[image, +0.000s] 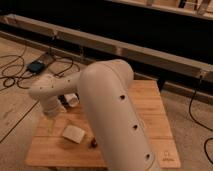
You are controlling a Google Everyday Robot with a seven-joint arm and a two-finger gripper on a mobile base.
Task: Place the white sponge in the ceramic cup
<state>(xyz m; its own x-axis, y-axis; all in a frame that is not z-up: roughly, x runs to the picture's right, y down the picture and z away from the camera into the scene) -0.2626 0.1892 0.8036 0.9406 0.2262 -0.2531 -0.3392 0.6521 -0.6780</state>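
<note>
The white sponge (74, 133) lies flat on the wooden table (150, 115), left of the middle and toward the front. My arm (110, 105) fills the centre of the view. Its wrist bends down at the left, and the gripper (50, 123) hangs over the table's left side, just left of the sponge and apart from it. A small whitish round object (71, 99) peeks out behind the wrist. It is half hidden, and I cannot tell whether it is the ceramic cup.
A small dark reddish object (93, 143) lies on the table right of the sponge. Cables and a blue box (36, 66) lie on the floor at the left. A long metal rail (150, 52) runs behind the table.
</note>
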